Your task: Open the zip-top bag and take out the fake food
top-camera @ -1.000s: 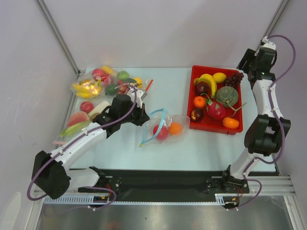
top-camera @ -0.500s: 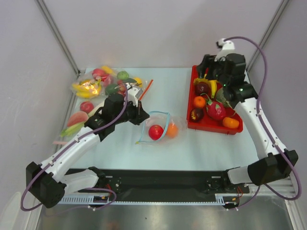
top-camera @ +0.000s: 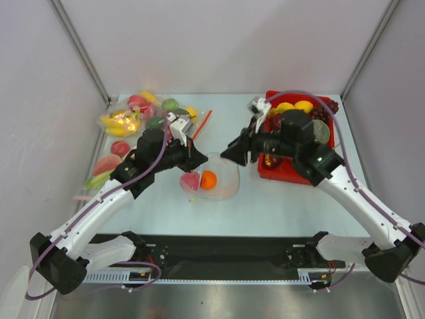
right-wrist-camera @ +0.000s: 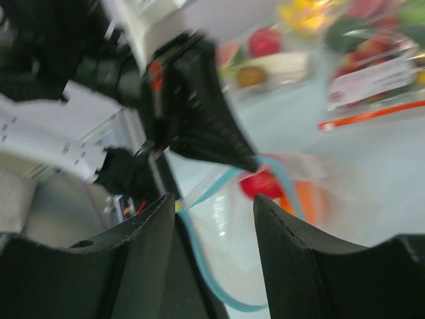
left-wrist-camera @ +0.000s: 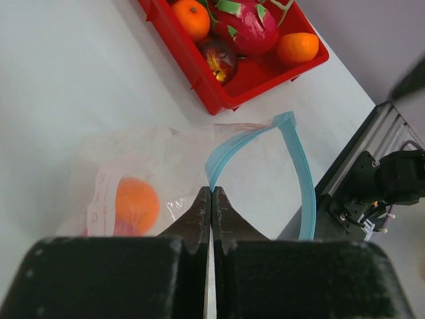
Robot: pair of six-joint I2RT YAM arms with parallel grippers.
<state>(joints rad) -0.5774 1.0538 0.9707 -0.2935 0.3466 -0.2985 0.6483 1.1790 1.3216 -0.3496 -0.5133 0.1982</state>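
The zip-top bag (top-camera: 226, 181) lies mid-table with its blue-green zip strip (left-wrist-camera: 300, 174) spread into an open loop. Inside it are an orange fruit (top-camera: 208, 179) and a red fruit (top-camera: 190, 181). My left gripper (top-camera: 201, 163) is shut on the bag's rim; in the left wrist view the closed fingertips (left-wrist-camera: 211, 194) pinch the strip, with the orange fruit (left-wrist-camera: 136, 205) to their left. My right gripper (top-camera: 230, 154) is open and empty at the bag's far right edge. Its wrist view is blurred and shows the open mouth, the strip (right-wrist-camera: 199, 269) and the red fruit (right-wrist-camera: 262, 183) between its fingers.
A red tray (top-camera: 272, 174) of fruit, with a pink dragon fruit (left-wrist-camera: 246, 26), stands right of the bag under my right arm. Other clear bags of fake fruit (top-camera: 143, 114) and loose pieces lie at the back left. An orange-red strip (top-camera: 202, 123) lies near them.
My right arm has swung from the back right, over the tray, to the bag's right side. My left gripper has pulled the bag's rim up; the fruits shifted left.
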